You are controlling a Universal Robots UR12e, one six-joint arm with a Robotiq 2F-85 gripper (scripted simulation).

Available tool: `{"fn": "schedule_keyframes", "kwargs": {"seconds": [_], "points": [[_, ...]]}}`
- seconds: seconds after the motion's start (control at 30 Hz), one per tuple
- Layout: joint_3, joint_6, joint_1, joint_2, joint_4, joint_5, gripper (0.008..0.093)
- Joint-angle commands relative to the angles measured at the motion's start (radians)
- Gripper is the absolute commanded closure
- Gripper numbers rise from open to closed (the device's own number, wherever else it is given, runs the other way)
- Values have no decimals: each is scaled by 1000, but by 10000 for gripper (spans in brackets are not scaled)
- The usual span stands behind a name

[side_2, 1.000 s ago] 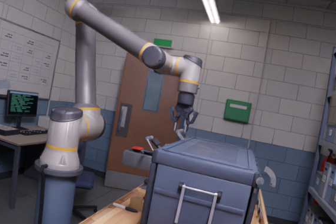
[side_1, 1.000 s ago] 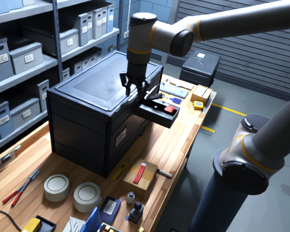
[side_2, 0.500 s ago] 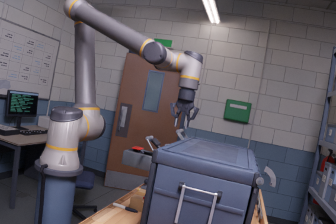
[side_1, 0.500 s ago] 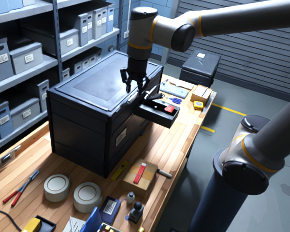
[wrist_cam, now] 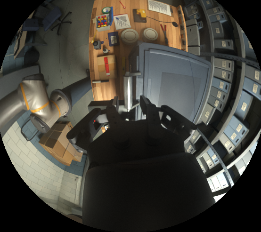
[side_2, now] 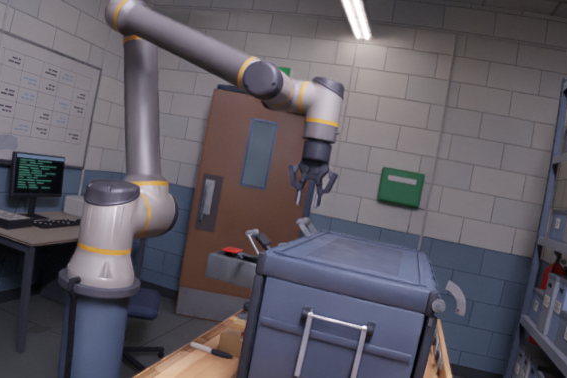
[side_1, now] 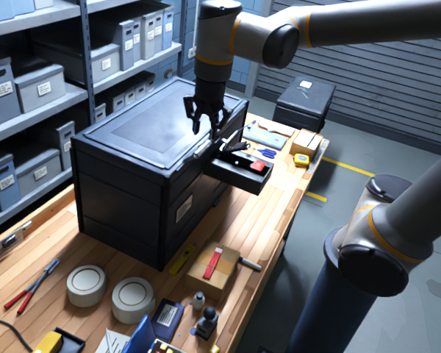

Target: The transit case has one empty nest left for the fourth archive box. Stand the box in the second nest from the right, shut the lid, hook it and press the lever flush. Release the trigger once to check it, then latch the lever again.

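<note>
The lid (side_1: pixel 156 121) lies closed on the dark transit case (side_1: pixel 148 167), and the latch lever (side_1: pixel 240 170) juts out level from the case's front with its red trigger (side_1: pixel 258 165) on top. A wire hook loop (side_1: pixel 234 136) stands up between the lever and the lid's edge. My gripper (side_1: pixel 207 128) hovers above the lid's front rim by the silver handle (wrist_cam: pixel 128 88), partly open and empty. The archive box is hidden.
The bench's front edge (side_1: pixel 274 243) runs close under the lever. A cardboard box with a red strip (side_1: pixel 212 269), two tape rolls (side_1: pixel 110 292), pliers and small tools lie on the bench. Shelves of grey boxes (side_1: pixel 38 87) stand behind the case.
</note>
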Motion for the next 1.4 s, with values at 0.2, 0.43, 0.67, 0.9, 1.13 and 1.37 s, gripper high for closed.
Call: {"fn": "schedule_keyframes", "kwargs": {"seconds": [0.2, 0.43, 0.67, 0.9, 1.13, 1.37], "points": [[-12, 0, 0, -5, 16, 0, 534], [-18, 0, 0, -7, 25, 0, 534], [-20, 0, 0, -8, 27, 0, 534], [-20, 0, 0, -8, 28, 0, 624], [-21, 0, 0, -8, 28, 0, 634], [-21, 0, 0, -8, 28, 0, 634]]}}
